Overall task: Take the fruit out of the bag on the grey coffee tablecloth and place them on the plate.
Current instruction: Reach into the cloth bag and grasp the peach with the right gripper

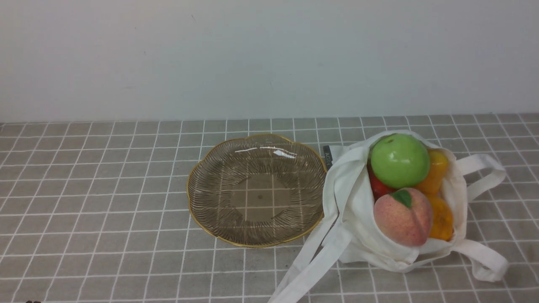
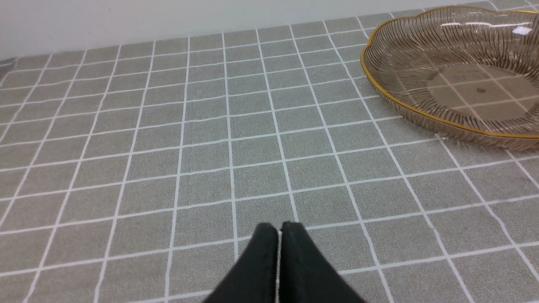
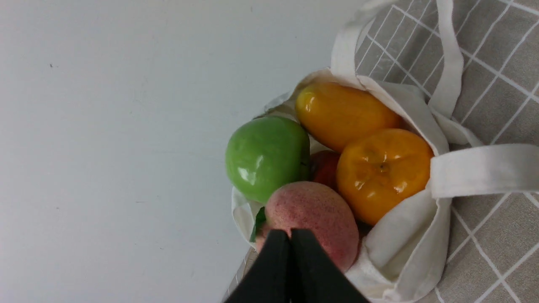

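On the grey coffee tablecloth [image 1: 105,210] our plate [image 1: 210,176] lies bare beside the tote bag [image 1: 358,235], which holds peach [image 1: 402,219], green apple [image 1: 399,160], red apple [image 1: 379,187] and two orange-yellow fruits [image 1: 436,170]. Left gripper [image 2: 278,230] and right gripper [image 3: 290,235] are closed, empty; we judge everything remains undone.

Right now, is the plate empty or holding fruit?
Empty. Through the plate only the tablecloth shows; the fruit sits in the bag.

The left gripper [image 2: 278,230] and the right gripper [image 3: 290,236] each show two matte black, wedge-shaped fingers tapering to narrow rounded tips.
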Action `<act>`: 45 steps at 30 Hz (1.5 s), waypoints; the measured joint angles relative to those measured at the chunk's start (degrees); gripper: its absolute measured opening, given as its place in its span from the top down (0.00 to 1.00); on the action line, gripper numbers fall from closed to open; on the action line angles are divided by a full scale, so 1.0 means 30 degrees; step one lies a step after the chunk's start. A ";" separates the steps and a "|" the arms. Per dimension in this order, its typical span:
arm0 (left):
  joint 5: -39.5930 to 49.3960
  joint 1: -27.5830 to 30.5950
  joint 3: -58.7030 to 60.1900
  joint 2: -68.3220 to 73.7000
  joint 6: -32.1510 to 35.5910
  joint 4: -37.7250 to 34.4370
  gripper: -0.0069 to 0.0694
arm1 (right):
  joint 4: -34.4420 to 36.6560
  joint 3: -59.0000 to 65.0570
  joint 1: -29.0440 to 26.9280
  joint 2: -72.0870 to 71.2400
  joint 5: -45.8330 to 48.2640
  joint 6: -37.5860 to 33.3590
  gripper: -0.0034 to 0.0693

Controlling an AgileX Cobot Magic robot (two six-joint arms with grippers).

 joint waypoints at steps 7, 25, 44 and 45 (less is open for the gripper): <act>0.0000 0.0000 0.0000 0.0000 0.0000 0.0000 0.92 | 0.0336 0.0017 0.0000 -0.0005 -0.1158 -0.1095 0.97; 0.0000 0.0000 0.0000 0.0000 0.0000 0.0000 0.92 | -0.5260 -1.0623 0.0000 1.1250 0.6776 -1.0052 0.97; 0.0000 0.0000 0.0000 0.0000 0.0000 0.0000 0.92 | -0.4599 -1.6496 0.5112 2.3251 0.9661 -1.3396 0.45; 0.0000 0.0000 0.0000 0.0000 0.0000 0.0000 0.92 | -0.5173 -1.6959 0.5230 2.3659 0.9846 -1.3041 0.39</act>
